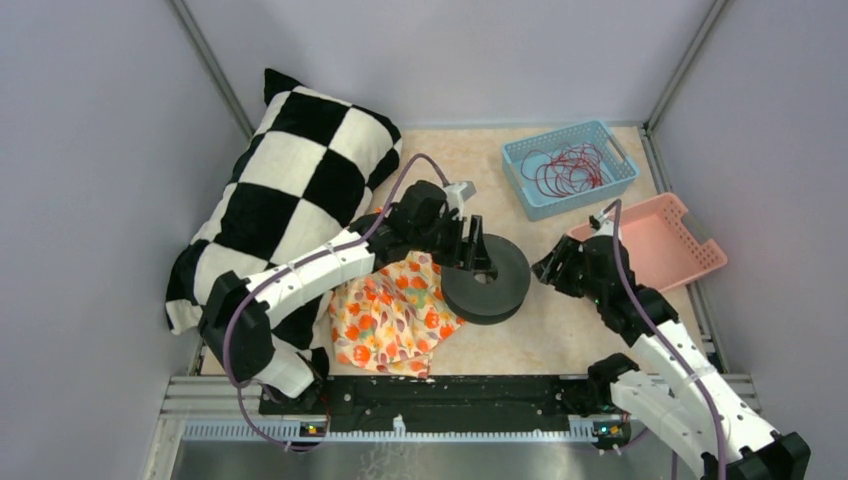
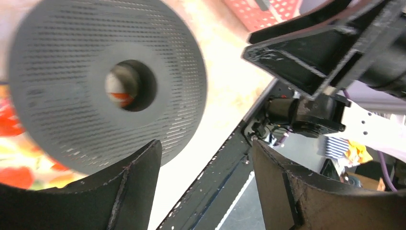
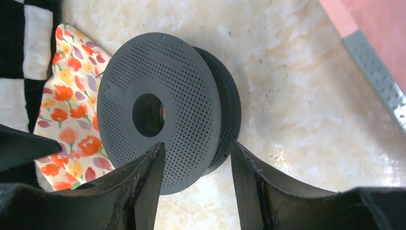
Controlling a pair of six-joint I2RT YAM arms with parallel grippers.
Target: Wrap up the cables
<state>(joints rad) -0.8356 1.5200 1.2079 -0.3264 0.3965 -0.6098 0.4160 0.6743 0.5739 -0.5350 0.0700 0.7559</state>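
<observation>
L pincer [image 1: 478, 250] apart, spool [image 1: 495, 285] under it; R pincer [image 1: 550, 270] apart, spool just left of it; cables [image 1: 570, 170] well beyond both in blue basket [image 1: 590, 195], looks like you've wrapped nothing yet

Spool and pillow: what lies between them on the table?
A floral cloth lies between the spool and the pillow, with the left arm crossing above it; the top view shows this.

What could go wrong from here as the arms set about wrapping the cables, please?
The spool seems to overlap the floral cloth; gripping it could drag the cloth or tip the spool.
The left gripper and right gripper, both open, crowd the spool and might collide.
The red cables lie loosely tangled in the blue basket and may snag.
</observation>
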